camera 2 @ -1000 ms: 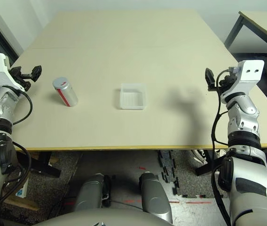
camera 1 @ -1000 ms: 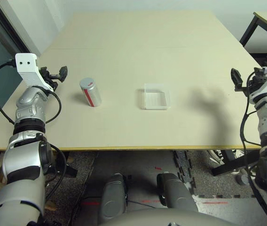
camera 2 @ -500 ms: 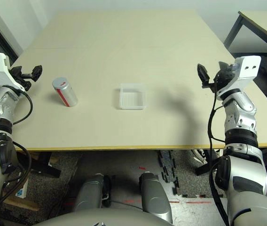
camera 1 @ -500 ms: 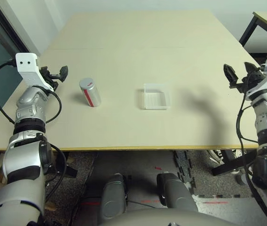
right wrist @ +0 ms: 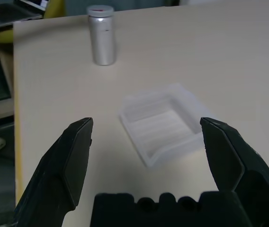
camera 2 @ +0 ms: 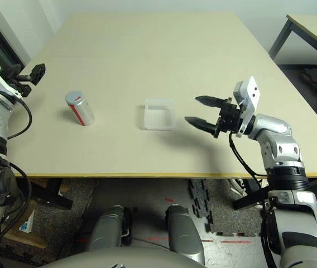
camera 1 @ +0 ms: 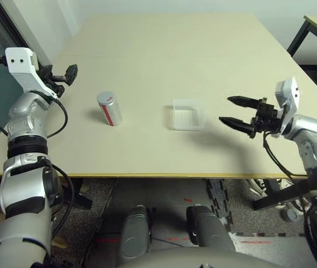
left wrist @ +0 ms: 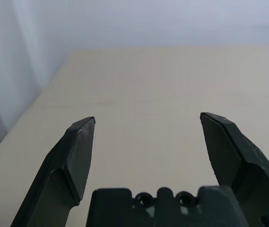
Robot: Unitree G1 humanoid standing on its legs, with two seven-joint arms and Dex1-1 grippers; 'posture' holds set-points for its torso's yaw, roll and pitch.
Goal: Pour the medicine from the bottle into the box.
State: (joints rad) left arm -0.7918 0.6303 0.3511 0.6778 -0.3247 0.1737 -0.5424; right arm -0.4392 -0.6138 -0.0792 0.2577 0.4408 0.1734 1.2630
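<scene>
**Inspector 1:** Since the earlier head-camera picture we record two moves. Our right gripper (camera 1: pixel 232 111), which pointed forward just inside the table's right edge, has swung inward and now lies level over the table (camera 1: pixel 164 50), fingers aimed at the box (camera 1: pixel 187 114). Our left gripper (camera 1: pixel 63 74) has risen a little at the table's left edge.

**Inspector 2:** Agreed. Bottle and box?

**Inspector 1:** We see no shift in either. In the left eye view the bottle (camera 1: pixel 109 108) stands upright on the left half of the table, red stripe towards us, grey top on. The clear box rests flat near the middle, well apart from the bottle.

**Inspector 2:** In the right eye view we note the right gripper's fingers spread wide, holding nothing, near the box's right side but not touching it. We cannot make out the medicine in any picture.

**Inspector 1:** In the left wrist view we find the left fingers (left wrist: pixel 80 151) spread wide with bare tabletop between them.

**Inspector 2:** In the right wrist view the right fingers (right wrist: pixel 75 156) stand wide apart, and the box sits between them and just ahead. The bottle stands upright farther on, close to the table's far edge.
</scene>
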